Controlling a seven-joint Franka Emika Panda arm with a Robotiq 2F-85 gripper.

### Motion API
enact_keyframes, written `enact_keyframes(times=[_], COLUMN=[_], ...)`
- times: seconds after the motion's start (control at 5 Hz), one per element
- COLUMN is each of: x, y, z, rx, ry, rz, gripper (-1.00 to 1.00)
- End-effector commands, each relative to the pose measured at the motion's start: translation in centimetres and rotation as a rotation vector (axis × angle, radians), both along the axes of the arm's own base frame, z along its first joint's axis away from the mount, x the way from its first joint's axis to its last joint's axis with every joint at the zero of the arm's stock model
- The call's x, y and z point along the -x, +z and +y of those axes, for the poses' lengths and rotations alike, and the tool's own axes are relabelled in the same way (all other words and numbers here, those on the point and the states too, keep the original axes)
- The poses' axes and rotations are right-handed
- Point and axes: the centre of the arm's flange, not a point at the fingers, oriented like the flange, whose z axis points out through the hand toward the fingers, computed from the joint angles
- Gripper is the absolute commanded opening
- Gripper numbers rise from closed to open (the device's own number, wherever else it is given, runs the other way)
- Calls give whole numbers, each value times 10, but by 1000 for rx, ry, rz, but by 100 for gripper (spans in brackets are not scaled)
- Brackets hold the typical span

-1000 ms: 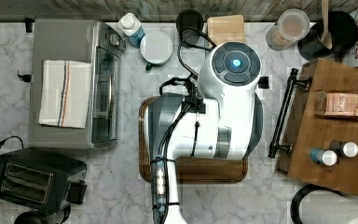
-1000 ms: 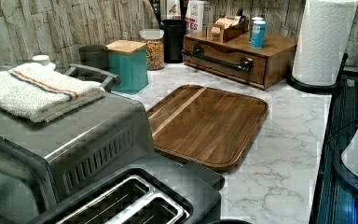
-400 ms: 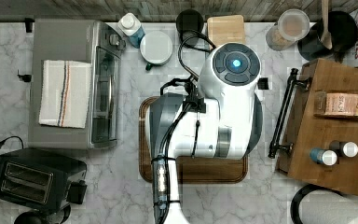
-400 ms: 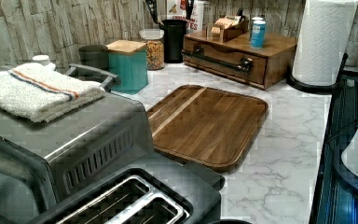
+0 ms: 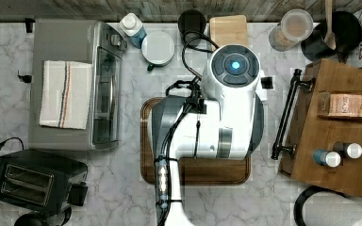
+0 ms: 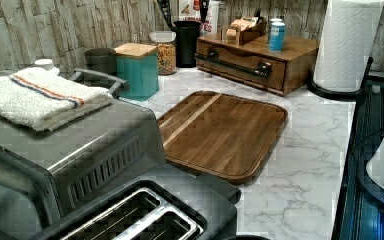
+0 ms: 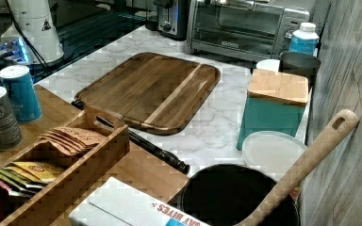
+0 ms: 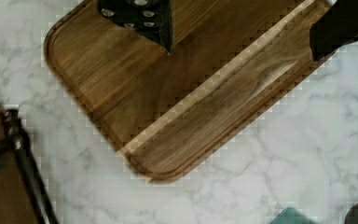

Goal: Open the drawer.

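The drawer [image 6: 245, 65] is a brown wooden one in a low box against the wall, shut, with a long black bar handle [image 6: 232, 63] across its front. In the top view the drawer's handle [image 5: 287, 115] runs along the box's left side, to the right of my white arm [image 5: 226, 113]. In the right view the handle [image 7: 143, 143] lies below the box top. In the wrist view my gripper [image 8: 242, 23] is open, its two black fingers [image 8: 144, 18] wide apart over the tray [image 8: 168, 98], holding nothing. The handle [image 8: 23, 158] shows a little way off from them.
A dark wooden tray [image 5: 193, 172] lies mid-counter under the arm. A toaster oven [image 5: 75, 84] with a folded towel and a black toaster [image 5: 33, 181] stand at the top view's left. A teal canister [image 6: 137, 67], jars and a paper towel roll [image 6: 347, 45] line the wall. Tins [image 7: 21, 94] stand on the box.
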Motion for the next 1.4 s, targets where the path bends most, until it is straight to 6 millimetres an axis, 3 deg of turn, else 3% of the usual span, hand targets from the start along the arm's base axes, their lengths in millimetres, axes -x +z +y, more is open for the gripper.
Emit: enact_keyframes(times=[0.2, 0.6, 0.8, 1.4], x=[-4, 7, 6, 0], y=[-32, -53, -62, -116], z=[-122, -174, -186, -191], rx=[24, 84, 114, 123], ry=[154, 224, 267, 367], rz=[-53, -129, -108, -59], gripper=[100, 100, 100, 100])
